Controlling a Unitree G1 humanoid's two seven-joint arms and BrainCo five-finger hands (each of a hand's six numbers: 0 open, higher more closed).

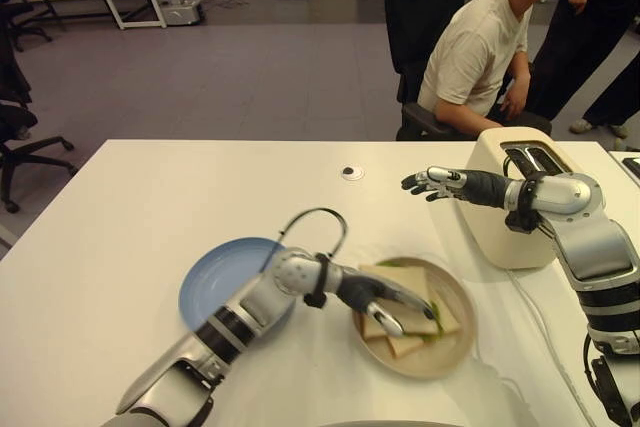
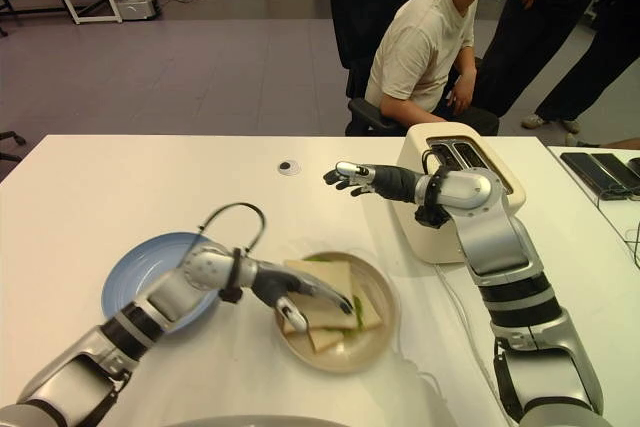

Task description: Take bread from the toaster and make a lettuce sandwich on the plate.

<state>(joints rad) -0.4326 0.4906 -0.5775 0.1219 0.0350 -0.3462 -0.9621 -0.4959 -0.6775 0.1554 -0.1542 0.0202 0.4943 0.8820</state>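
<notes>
**Two bread slices and lettuce on the tan plate, left hand above**

Two or more slices of bread [image 1: 412, 282] lie stacked on the tan plate [image 1: 462, 349], near the robot's front edge of the white table [image 1: 150, 207]. Bits of green lettuce [image 2: 351, 325] show between the slices and at the far edge of the stack. The left hand [image 1: 375, 299] comes in from the left and hovers over the top slice, not touching it. Its fingers are open and do not grip the slice.

Just to the left of the tan plate, partly under the left forearm, sits a blue plate [image 1: 215, 282]. The two rims are close together.

To the right of the tan plate stands the cream toaster [image 1: 500, 217], upright, its slots facing up. The right hand [image 1: 430, 184] hangs in the air just left of the toaster's top, well apart from the bread, with its fingers spread and nothing in them. Farther back on the table, left of that hand, is a small round grommet [image 1: 352, 173].
</notes>
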